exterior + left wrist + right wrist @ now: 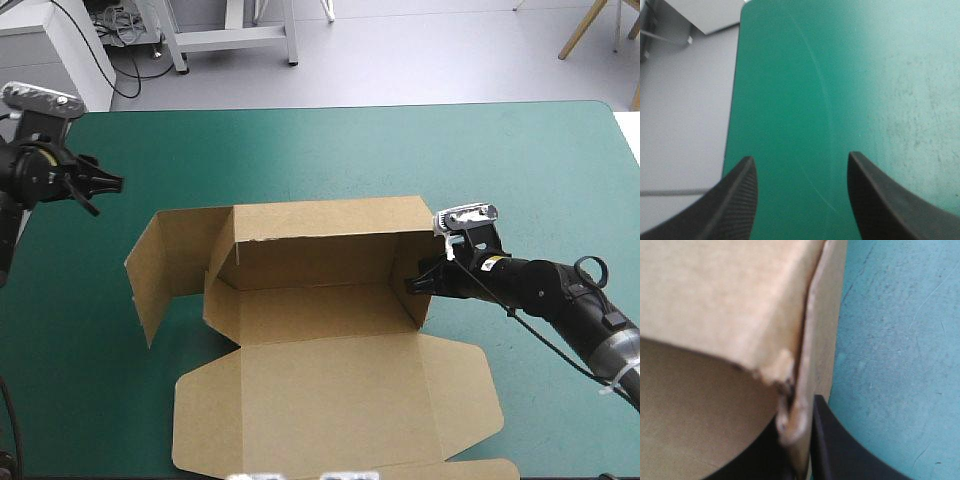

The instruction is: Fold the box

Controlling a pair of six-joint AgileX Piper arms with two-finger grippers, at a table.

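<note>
The brown box (320, 300) stands mid-table with its back wall and both side walls raised. Its lid (330, 400) lies flat toward the near edge, and a loose side flap (165, 260) stands out at the left. My right gripper (418, 283) is at the box's right wall. In the right wrist view this gripper (797, 412) is shut on the upright edge of that wall (805, 340), one finger inside and one outside. My left gripper (108, 188) hovers over the far left of the table, apart from the box. It is open (801, 157) with only teal-green cover between its fingers.
Bare teal-green cover (400, 150) stretches beyond the box to the far edge and to the right (560, 180). The left wrist view shows the table's edge (732, 125) to the left of the left gripper, with grey floor past it.
</note>
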